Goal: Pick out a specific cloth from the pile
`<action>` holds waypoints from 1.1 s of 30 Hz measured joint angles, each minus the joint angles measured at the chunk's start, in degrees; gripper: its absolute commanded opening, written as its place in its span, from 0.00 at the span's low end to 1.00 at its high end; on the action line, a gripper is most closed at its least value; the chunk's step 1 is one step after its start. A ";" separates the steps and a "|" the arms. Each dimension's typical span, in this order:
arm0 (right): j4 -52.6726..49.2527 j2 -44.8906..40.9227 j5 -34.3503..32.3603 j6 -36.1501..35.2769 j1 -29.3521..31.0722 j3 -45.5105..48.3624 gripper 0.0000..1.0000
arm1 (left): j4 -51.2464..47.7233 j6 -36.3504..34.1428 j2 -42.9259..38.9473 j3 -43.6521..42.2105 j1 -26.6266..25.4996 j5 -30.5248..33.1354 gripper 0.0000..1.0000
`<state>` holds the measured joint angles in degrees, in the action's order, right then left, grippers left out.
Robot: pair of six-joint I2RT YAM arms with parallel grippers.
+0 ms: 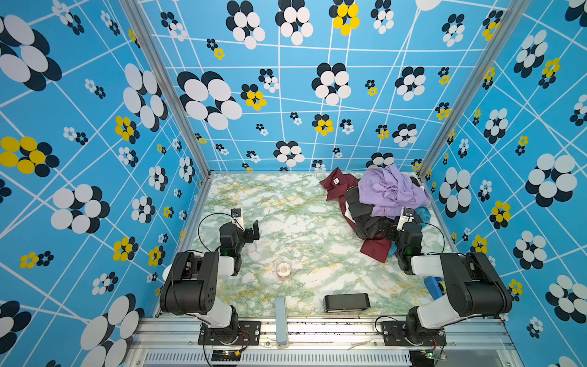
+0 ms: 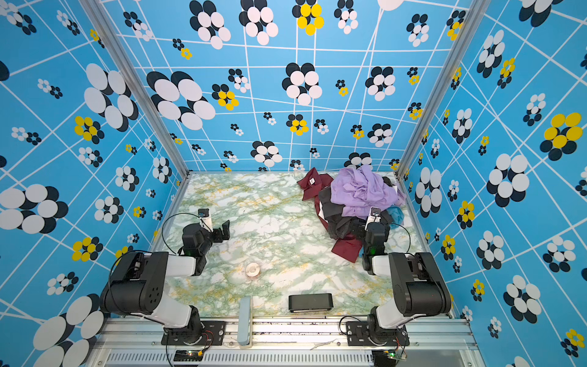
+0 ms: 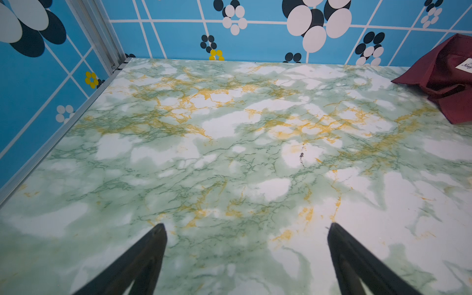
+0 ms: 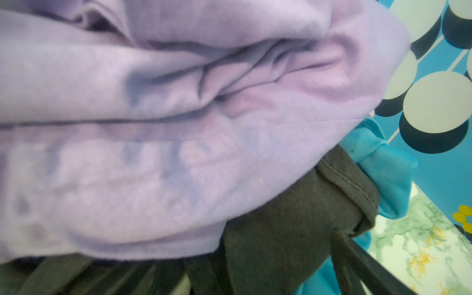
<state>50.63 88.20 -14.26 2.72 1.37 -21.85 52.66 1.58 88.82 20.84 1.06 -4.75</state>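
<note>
- Top views are both showing a black box (image 1: 347, 302) lying nearest the front of the table (image 1: 286, 206), a tape roll (image 1: 282, 269) just beyond it;
- the left gripper (image 3: 246, 227) is hanging over bare marble, jaws standing wide apart, gripping nothing;
- the right gripper (image 1: 388, 228) is pushing into the pile's (image 1: 381, 203) near edge, jaws spread wide, one finger (image 4: 344, 245) touching the cloth's (image 4: 286, 229) hem;
- the cloth is lying under the lavender garment (image 1: 390, 187) and over the maroon shirt (image 1: 376, 249), toward the far right corner
</note>
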 measured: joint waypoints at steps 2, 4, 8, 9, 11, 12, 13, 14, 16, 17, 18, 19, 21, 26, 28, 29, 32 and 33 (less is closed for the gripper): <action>0.00 0.00 0.00 0.00 0.00 0.00 0.99 | 0.00 0.00 0.00 0.00 0.00 0.00 0.99; 0.00 0.00 0.00 0.00 0.00 0.00 0.99 | 0.00 -0.02 0.00 0.00 0.00 0.00 0.99; 0.00 0.00 0.00 0.00 0.00 0.00 0.99 | 0.00 -0.17 0.00 -0.02 0.00 0.00 0.99; 0.00 0.00 0.00 0.00 0.00 0.00 0.99 | 0.00 -0.17 0.00 0.00 0.00 0.00 0.99; 0.00 0.00 0.00 0.00 0.00 0.00 0.99 | 0.00 -0.17 0.00 0.00 0.00 0.00 0.99; 0.00 0.00 0.00 0.00 0.00 0.00 0.99 | 0.00 -0.20 0.00 0.00 0.00 0.00 0.99; 0.00 0.00 0.00 0.00 0.00 0.00 0.99 | 0.00 -0.17 0.00 0.00 0.00 0.00 0.99; 0.00 0.00 0.00 0.00 0.00 0.00 0.99 | 0.00 -0.20 0.00 0.00 0.00 0.00 0.99; 0.00 0.00 0.00 0.00 0.00 0.00 0.99 | 0.00 -0.20 0.00 0.00 0.00 0.00 0.99; 0.00 0.00 0.00 0.00 0.00 0.00 0.99 | -0.02 -0.20 0.00 0.00 0.00 0.00 0.99; 0.00 0.00 0.00 0.00 0.00 0.00 0.99 | 0.00 -0.20 0.00 0.00 0.00 0.00 0.99; 0.00 0.00 0.00 0.00 0.00 0.00 0.99 | 0.00 -0.20 0.00 0.00 0.00 0.00 0.99; 0.00 0.00 0.00 0.00 0.00 0.00 0.99 | 0.00 -0.20 0.00 0.00 0.00 0.00 0.99; 0.00 0.00 0.07 -0.20 0.02 0.00 0.99 | 0.00 -0.20 0.00 0.00 0.00 0.00 0.99; 0.00 0.00 0.26 -0.28 0.09 0.00 0.99 | -0.02 -0.20 0.00 0.00 -0.02 0.07 0.99; 0.00 0.00 0.37 -0.39 0.11 0.00 0.99 | -0.17 -0.15 -0.02 0.02 -0.11 0.50 0.99; -0.02 -0.04 0.33 -0.42 0.13 0.00 0.99 | -4.31 0.13 -1.42 1.16 -0.31 2.58 0.99; -0.22 -0.22 -0.02 -0.44 0.28 0.00 0.99 | -6.56 0.28 -2.62 1.92 -0.33 3.34 0.99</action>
<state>50.41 87.99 -14.28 2.28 1.65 -21.85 46.11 1.87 86.19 22.76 0.73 -1.41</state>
